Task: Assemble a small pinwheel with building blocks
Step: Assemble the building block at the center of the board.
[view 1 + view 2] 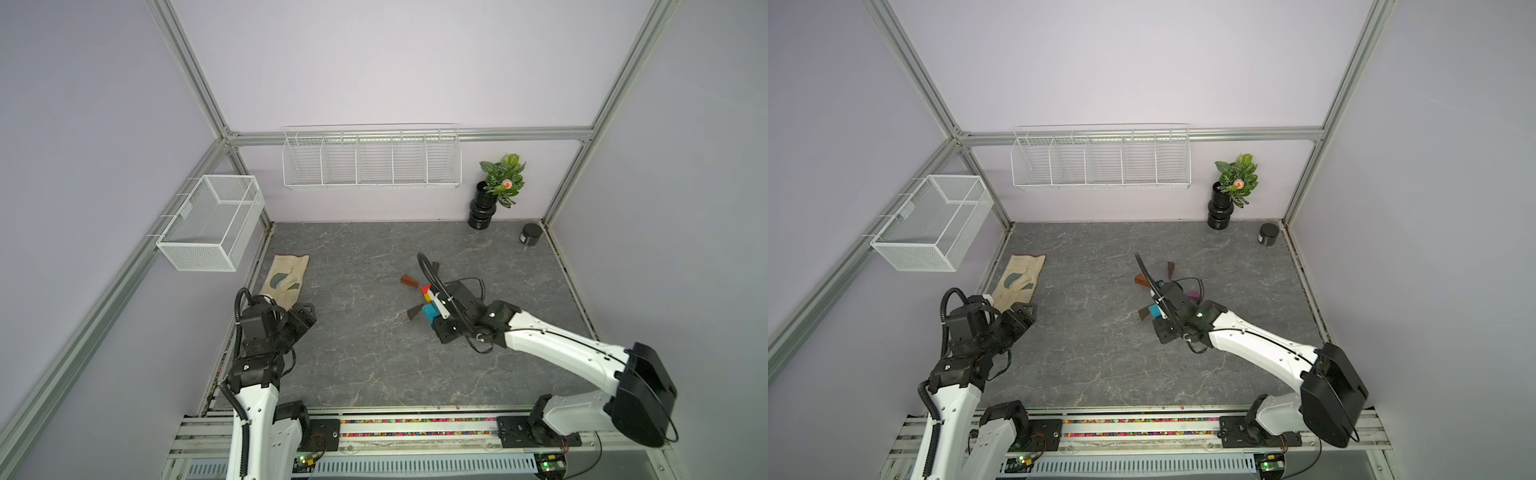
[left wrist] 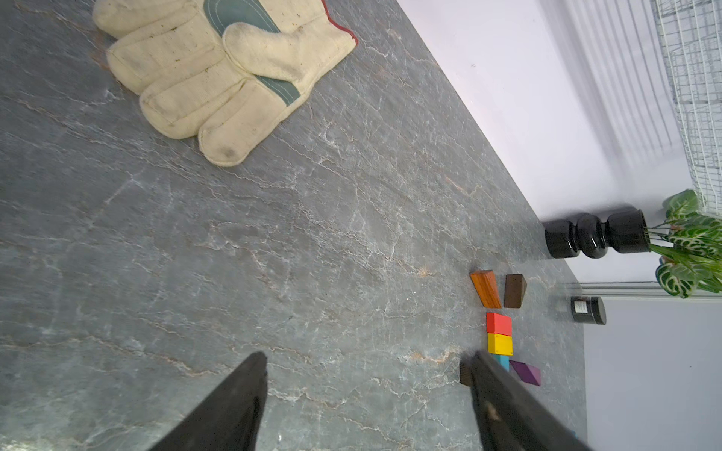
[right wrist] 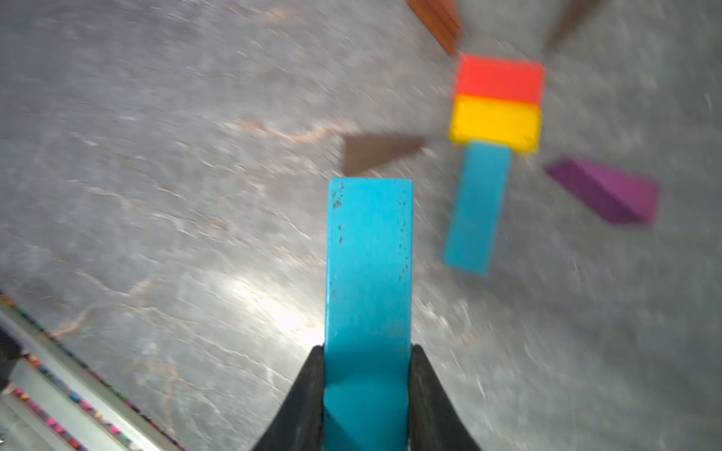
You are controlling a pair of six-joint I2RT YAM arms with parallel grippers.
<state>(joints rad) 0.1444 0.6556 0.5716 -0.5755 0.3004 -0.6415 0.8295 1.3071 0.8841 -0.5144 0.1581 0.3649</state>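
Teal bar [image 3: 369, 254] is clamped between the jaws of the right gripper [image 3: 367, 353] and held off the table [image 1: 353, 353], just beside the part-built pinwheel [image 1: 426, 292] right of centre. There, red brick [image 3: 500, 78], yellow brick [image 3: 496, 123] and second teal bar [image 3: 478, 207] are laid touching in a row, with a purple wedge [image 3: 609, 191] nearby. The left gripper [image 2: 367, 363] is held apart and empty at the near left, by the glove [image 2: 218, 78].

Both top views look steeply down on the whole bench [image 1: 374, 353]; both wrist views, lower, share the red brick [image 2: 499, 323].
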